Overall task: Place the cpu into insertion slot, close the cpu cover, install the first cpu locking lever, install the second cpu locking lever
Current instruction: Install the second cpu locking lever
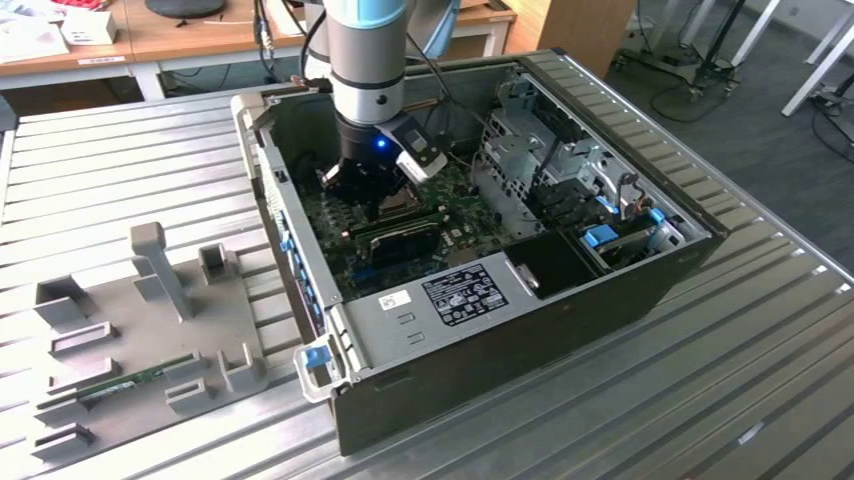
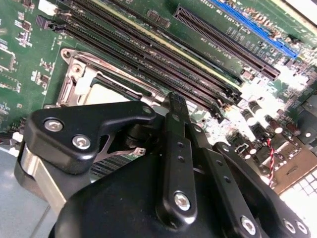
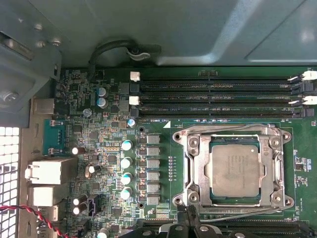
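Gripper: the gripper is seen low inside the computer case; its black fingers appear drawn narrow, nothing held between them.
Cpu: the cpu, a flat silvery-tan square, is seated in the insertion slot.
Cpu cover: the cpu cover, a thin metal frame, appears laid down around the chip.
Technique: a lever is judged best pressed slowly, kept clear of the memory slots.
Board: green circuit board, studded with round capacitors.
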